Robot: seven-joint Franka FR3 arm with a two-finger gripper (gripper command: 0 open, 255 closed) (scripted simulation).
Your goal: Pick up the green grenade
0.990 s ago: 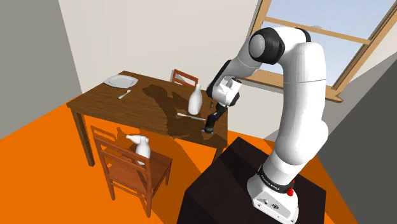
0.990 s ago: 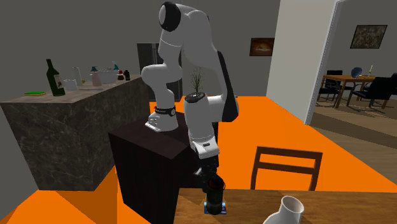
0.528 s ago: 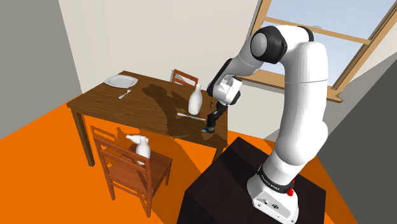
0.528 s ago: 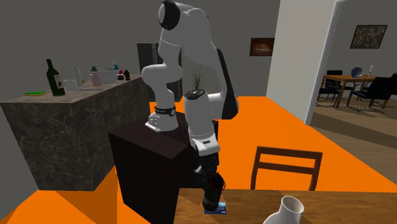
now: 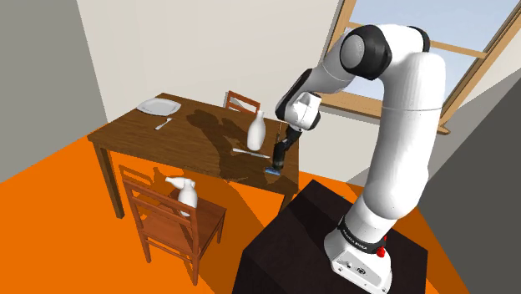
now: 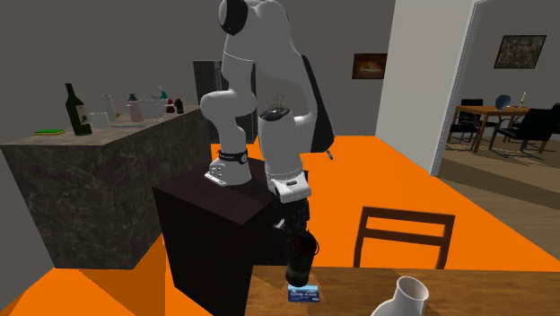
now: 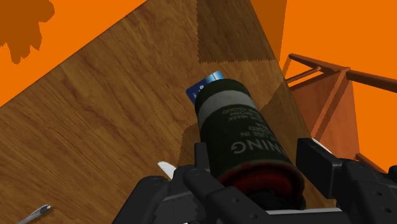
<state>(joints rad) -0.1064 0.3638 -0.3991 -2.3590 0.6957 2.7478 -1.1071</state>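
The grenade [image 7: 245,141] is a dark green cylinder with white lettering and a red band at the end nearest the hand. My gripper [image 7: 261,173] is shut on that end, with a black finger [image 7: 201,160] on one side and the other finger [image 7: 316,167] opposite. In the second exterior view the grenade [image 6: 301,256] hangs tilted, just above a small blue card [image 6: 304,294] lying on the brown wooden table [image 6: 359,292]. In the shoulder view the gripper [image 5: 280,154] holds it over the table's near right corner, above the card [image 5: 272,170].
On the table [image 5: 167,142] stand a white bottle [image 5: 257,131], a plate [image 5: 158,106], a fork [image 5: 164,123] and a utensil [image 5: 250,153]. A chair [image 5: 171,219] carries a white spray bottle [image 5: 184,194]. My dark stand [image 5: 300,242] is close to the table's corner.
The arm has risen and carried the grenade up off the blue card, which now lies uncovered on the table. The grenade is tilted more than before.
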